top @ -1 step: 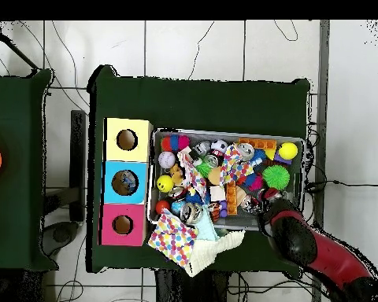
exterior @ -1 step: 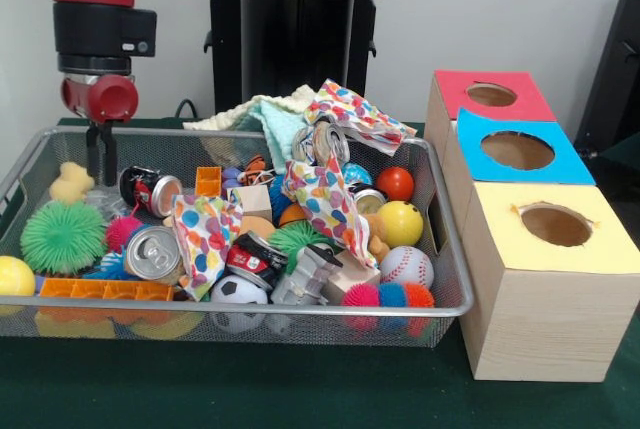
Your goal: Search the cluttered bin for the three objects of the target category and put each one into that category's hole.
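A wire mesh bin (exterior @ -1 step: 300, 309) holds a jumble of toys. Among them are a silver soda can (exterior @ -1 step: 152, 252), a dark can (exterior @ -1 step: 150, 191) and a red-and-black can (exterior @ -1 step: 255, 259). Toward the right lie a baseball (exterior @ -1 step: 407, 267), a yellow ball (exterior @ -1 step: 400, 223) and a red ball (exterior @ -1 step: 396, 183). A polka-dot cloth (exterior @ -1 step: 325, 194) drapes over the middle. My gripper (exterior @ -1 step: 101, 171) hangs inside the bin's back left corner, open and holding nothing, just left of the dark can. From overhead, the gripper (top @ -1 step: 264, 206) sits at the bin's (top @ -1 step: 224, 131) lower right.
Three boxes with round holes stand in a row right of the bin: red-topped (exterior @ -1 step: 455, 89), blue-topped (exterior @ -1 step: 575, 164), yellow-topped (exterior @ -1 step: 500, 239). A green spiky ball (exterior @ -1 step: 63, 236), orange bricks (exterior @ -1 step: 105, 290) and a soccer ball (exterior @ -1 step: 238, 292) crowd the bin's front. Pale cloth (exterior @ -1 step: 262, 114) spills over its back rim.
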Tool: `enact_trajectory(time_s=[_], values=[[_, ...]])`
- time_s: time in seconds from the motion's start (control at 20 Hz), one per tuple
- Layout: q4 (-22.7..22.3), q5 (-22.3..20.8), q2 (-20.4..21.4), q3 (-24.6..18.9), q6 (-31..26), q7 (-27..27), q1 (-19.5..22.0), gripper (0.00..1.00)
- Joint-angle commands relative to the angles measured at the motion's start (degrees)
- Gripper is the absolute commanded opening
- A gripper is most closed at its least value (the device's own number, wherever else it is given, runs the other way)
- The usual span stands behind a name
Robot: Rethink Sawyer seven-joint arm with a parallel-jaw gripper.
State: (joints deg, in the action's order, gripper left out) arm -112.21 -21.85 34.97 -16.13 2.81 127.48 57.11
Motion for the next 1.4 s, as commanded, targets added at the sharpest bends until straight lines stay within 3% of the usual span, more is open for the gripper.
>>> enact_trajectory(time_s=[0.05, 0.85, 1.4], values=[[-2.13, 3.85, 0.63, -4.89, -1.89, 8.01, 0.15, 1.00], [1.22, 3.94, -0.51, -6.26, -1.47, 5.72, 0.46, 1.00], [7.37, 2.03, -7.71, -5.63, 1.81, 4.21, -0.42, 1.00]])
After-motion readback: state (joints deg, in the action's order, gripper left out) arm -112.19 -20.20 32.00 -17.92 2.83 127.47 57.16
